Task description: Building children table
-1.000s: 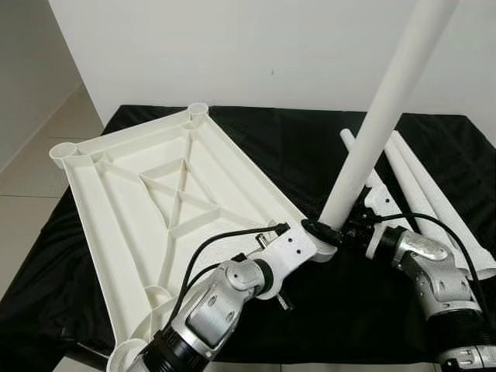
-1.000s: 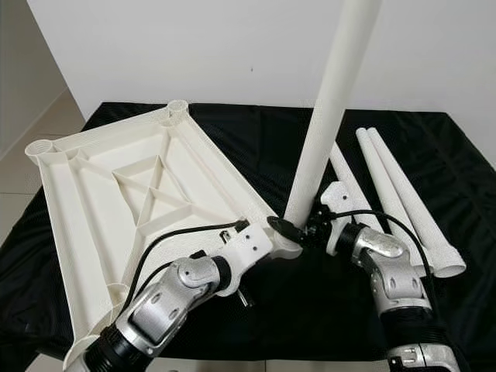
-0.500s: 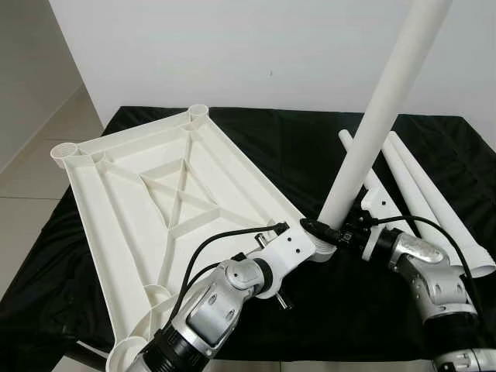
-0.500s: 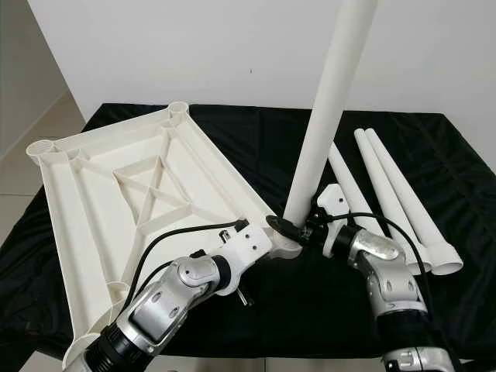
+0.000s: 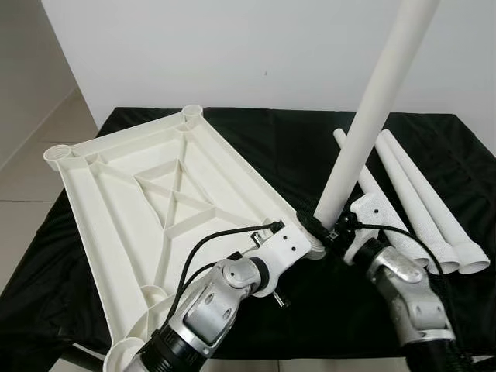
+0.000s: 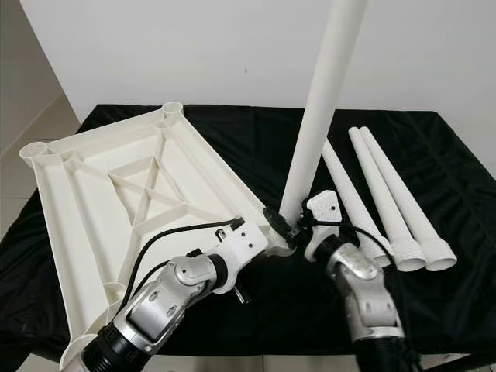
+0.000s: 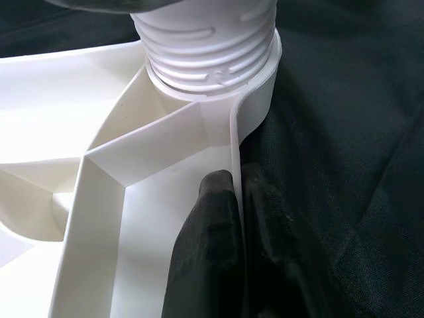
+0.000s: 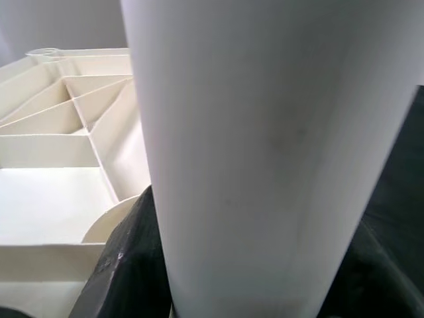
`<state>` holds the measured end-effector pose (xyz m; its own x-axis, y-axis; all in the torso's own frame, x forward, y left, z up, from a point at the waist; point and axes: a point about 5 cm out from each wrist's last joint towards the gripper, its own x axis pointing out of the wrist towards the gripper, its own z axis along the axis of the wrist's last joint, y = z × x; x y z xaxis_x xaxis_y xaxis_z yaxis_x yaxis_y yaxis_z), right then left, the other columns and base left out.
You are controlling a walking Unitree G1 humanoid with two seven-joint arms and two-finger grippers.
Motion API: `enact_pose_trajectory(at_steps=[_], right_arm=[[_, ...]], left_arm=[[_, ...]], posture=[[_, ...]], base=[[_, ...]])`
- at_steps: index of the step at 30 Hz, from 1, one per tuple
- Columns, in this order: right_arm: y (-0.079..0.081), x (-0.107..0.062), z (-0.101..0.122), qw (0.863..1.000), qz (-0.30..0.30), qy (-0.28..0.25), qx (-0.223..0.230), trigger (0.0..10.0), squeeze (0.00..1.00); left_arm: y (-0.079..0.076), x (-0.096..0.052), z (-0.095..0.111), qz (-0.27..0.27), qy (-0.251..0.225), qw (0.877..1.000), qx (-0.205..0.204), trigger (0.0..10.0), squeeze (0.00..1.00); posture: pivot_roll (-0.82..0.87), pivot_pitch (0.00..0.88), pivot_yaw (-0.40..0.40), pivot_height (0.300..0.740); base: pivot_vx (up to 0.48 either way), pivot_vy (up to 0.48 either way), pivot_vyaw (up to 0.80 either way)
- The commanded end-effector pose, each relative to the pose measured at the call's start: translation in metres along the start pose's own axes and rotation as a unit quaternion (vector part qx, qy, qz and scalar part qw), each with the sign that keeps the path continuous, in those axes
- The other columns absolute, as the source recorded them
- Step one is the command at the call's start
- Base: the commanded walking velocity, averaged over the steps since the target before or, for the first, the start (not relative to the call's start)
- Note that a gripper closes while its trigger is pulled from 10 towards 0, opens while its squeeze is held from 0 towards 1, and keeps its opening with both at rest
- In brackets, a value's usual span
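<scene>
Right pincer (image 5: 319, 229): closed around the base of the upright table leg (image 5: 364, 124).
Left pincer (image 7: 232, 199): closed on the tabletop's rim wall, just beside the corner socket (image 7: 218, 73).
Upright table leg: threaded end in that corner socket, leaning slightly.
Tabletop (image 5: 132, 209): upside down, ribs up, on the black-clothed surface (image 5: 279, 139).
Spare legs (image 5: 418, 201): three lying side by side, to the robot's right of the upright leg.

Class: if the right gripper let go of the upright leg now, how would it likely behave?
The leg is tall, slender and leaning, so it would probably tip. Its threads show above the socket, suggesting it is not fully seated. It looks like stiff, light, smooth plastic.
</scene>
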<state>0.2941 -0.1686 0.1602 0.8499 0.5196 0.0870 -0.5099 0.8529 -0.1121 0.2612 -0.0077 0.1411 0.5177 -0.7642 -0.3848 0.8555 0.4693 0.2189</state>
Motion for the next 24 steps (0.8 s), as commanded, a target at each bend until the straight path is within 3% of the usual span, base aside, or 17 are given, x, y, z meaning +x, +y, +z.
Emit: enact_pose_trajectory(at_steps=[1,3,5,6,8,15,24], right_arm=[[0.000,0.001,-0.002,0.999,-0.043,0.004,0.022,10.0,0.00],[0.009,0.006,-0.002,0.995,-0.089,-0.003,0.039,10.0,0.00],[0.009,0.006,-0.002,0.995,-0.089,-0.003,0.039,10.0,0.00],[0.013,0.009,-0.003,0.992,-0.123,-0.004,0.042,10.0,0.00],[0.013,0.009,-0.003,0.992,-0.123,-0.004,0.042,10.0,0.00],[0.029,0.014,-0.005,0.970,-0.240,-0.003,0.037,10.0,0.00],[0.037,0.015,-0.006,0.959,-0.278,0.006,0.056,10.0,0.00]], left_arm=[[-0.015,0.003,0.000,-0.040,-0.011,0.999,-0.005,10.0,0.00],[-0.015,0.003,0.001,-0.038,-0.011,0.999,-0.005,10.0,0.00],[-0.015,0.003,0.001,-0.038,-0.011,0.999,-0.005,10.0,0.00],[-0.015,0.003,0.001,-0.037,-0.011,0.999,-0.005,10.0,0.00],[-0.015,0.003,0.001,-0.037,-0.011,0.999,-0.005,10.0,0.00],[-0.014,0.002,0.001,-0.034,-0.011,0.999,-0.007,10.0,0.00],[-0.015,0.001,0.000,-0.035,-0.010,0.999,-0.008,10.0,0.00]], posture=[[-0.12,0.100,0.027,0.740],[-0.12,0.100,0.027,0.740],[-0.12,0.100,0.027,0.740],[-0.11,0.098,0.022,0.740],[-0.11,0.098,0.022,0.740],[-0.10,0.099,0.020,0.740],[-0.10,0.094,0.023,0.740]], base=[[0.000,0.000,0.00],[0.000,0.000,0.00],[0.000,0.000,0.00],[0.000,0.000,0.00],[0.000,0.000,0.00],[0.000,0.000,0.00],[0.000,0.000,0.00]])
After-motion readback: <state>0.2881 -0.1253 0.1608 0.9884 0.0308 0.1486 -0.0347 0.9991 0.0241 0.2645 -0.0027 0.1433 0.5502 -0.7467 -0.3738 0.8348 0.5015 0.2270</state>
